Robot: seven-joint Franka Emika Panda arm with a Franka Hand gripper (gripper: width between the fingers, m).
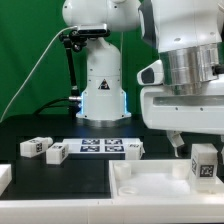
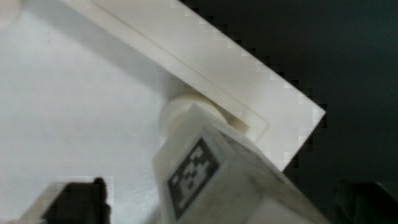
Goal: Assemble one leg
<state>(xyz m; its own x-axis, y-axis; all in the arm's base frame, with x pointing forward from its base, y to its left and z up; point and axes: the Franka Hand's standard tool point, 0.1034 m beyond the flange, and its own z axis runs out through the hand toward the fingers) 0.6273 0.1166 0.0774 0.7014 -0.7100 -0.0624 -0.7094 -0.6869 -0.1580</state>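
The small white plastic stubby leg (image 2: 199, 168) is below my open fingers (image 2: 71, 203), at a corner socket (image 2: 203, 101) of the large white square tray-like piece (image 2: 71, 90); next, probably, it is needing upright twisting in.

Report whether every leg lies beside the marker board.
No: one leg stands at a corner of the white square piece, apart from the marker board.

white glossy arm (image 1: 100, 60) (blue glow at base), grey ribbed wrist collar (image 1: 192, 65), black cable (image 1: 68, 60), dark pincer (image 1: 202, 152).
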